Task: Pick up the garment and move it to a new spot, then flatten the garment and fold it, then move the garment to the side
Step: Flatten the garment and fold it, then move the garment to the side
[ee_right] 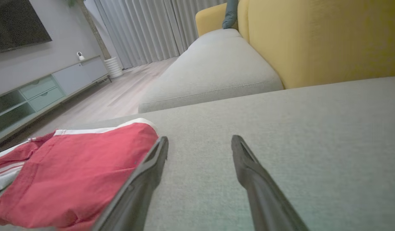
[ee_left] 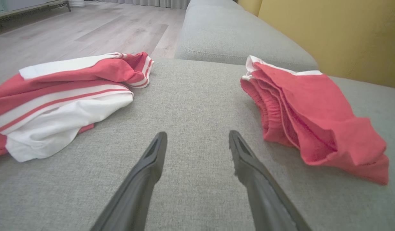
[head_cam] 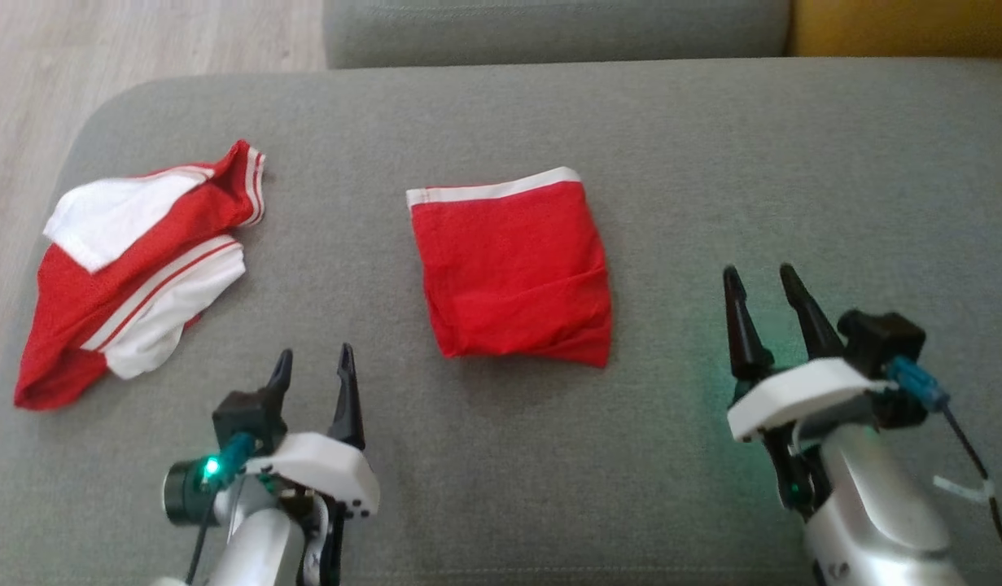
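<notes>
Masking folded garment edge: right hand

Folded garment: red cloth, soft, matt.
Sofa seat: grey woven cloth, coarse.
Floor: pale wood, perhaps laminate.

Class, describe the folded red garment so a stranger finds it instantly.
Find the grey sofa seat. Near its middle lies the folded red garment, a neat square with one white band. The crumpled garment to its left has broad white patches and stripes.

One folded garment, one crumpled garment, two hands.
</notes>
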